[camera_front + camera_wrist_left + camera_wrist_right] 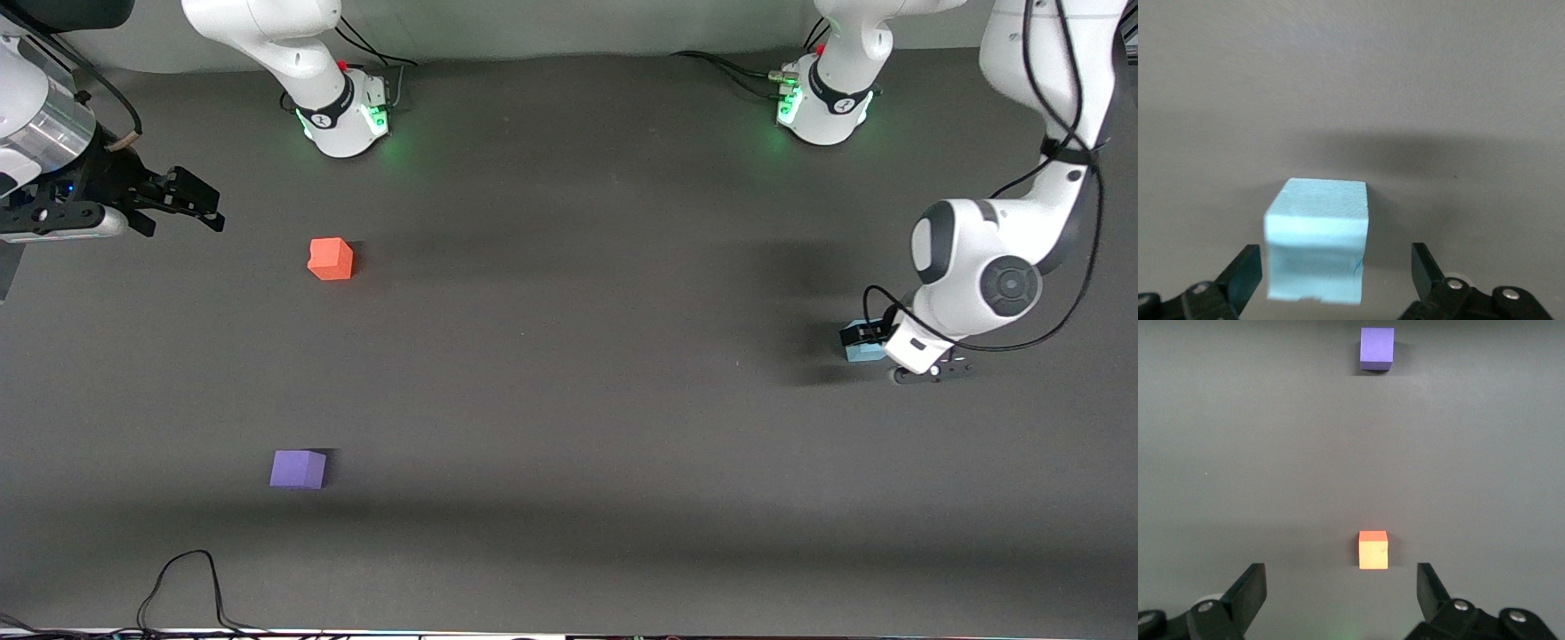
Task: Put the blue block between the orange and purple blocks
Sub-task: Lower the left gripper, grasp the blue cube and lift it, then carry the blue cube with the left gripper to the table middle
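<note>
At the middle right of the front view, the left gripper [867, 342] is still above the table, its fingers spread wide above the blue block [862, 350], which sits below them, apparently not yet pinched. The right gripper [182, 200] waits at upper left, open in the air, with the orange block [331, 259] lower right of it and the purple block [298, 468] at lower left; no writing is legible.

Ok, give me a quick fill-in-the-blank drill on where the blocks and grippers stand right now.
1. The left gripper is still above the table with its open fingers over the ____ block.
2. The purple block lies ____ to the front camera than the orange block.
3. The right gripper, open and waiting at the right arm's end of the table, holds ____.

Missing words: blue; nearer; nothing
</note>
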Robot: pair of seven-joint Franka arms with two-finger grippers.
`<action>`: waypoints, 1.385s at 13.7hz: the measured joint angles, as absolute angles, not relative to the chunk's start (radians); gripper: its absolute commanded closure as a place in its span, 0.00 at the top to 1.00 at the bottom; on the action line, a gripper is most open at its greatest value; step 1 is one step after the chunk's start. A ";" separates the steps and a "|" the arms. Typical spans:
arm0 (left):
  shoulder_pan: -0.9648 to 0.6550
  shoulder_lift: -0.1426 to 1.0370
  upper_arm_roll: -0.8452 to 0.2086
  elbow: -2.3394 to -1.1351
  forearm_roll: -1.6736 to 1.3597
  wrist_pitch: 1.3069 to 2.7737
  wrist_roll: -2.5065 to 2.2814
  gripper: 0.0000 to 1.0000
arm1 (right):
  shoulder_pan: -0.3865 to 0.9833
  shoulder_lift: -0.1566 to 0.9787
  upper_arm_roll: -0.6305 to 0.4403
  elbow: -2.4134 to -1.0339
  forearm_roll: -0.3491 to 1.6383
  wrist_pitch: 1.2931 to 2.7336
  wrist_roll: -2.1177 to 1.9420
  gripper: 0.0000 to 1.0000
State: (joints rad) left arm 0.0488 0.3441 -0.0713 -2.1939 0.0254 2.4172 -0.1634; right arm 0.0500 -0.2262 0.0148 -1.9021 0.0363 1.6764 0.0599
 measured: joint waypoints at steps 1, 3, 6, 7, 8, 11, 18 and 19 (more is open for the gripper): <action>0.046 0.364 -0.071 -2.208 0.025 2.451 -0.162 1.00 | 0.050 -0.228 0.015 -1.905 0.036 1.676 0.060 1.00; 0.045 0.399 -0.072 -2.219 0.026 2.485 -0.154 1.00 | 0.050 -0.233 0.016 -1.915 0.036 1.676 0.060 1.00; 0.045 0.410 -0.072 -2.218 0.026 2.490 -0.147 0.98 | 0.050 -0.244 0.018 -1.934 0.036 1.676 0.060 1.00; 0.045 0.410 -0.072 -2.217 0.026 2.490 -0.146 0.92 | 0.050 -0.249 0.018 -1.942 0.036 1.676 0.060 1.00; 0.045 0.410 -0.072 -2.217 0.026 2.490 -0.145 0.75 | 0.050 -0.256 0.018 -1.950 0.036 1.676 0.060 1.00; 0.045 0.399 -0.070 -2.213 0.026 2.485 -0.145 0.49 | 0.053 -0.274 0.018 -1.966 0.036 1.676 0.060 1.00; 0.046 0.071 -0.070 -2.095 0.025 2.030 -0.146 0.48 | 0.065 -0.283 0.018 -1.977 0.036 1.684 0.060 1.00; 0.046 0.010 -0.070 -2.063 0.025 1.939 -0.146 0.48 | 0.065 -0.283 0.018 -1.977 0.036 1.685 0.060 1.00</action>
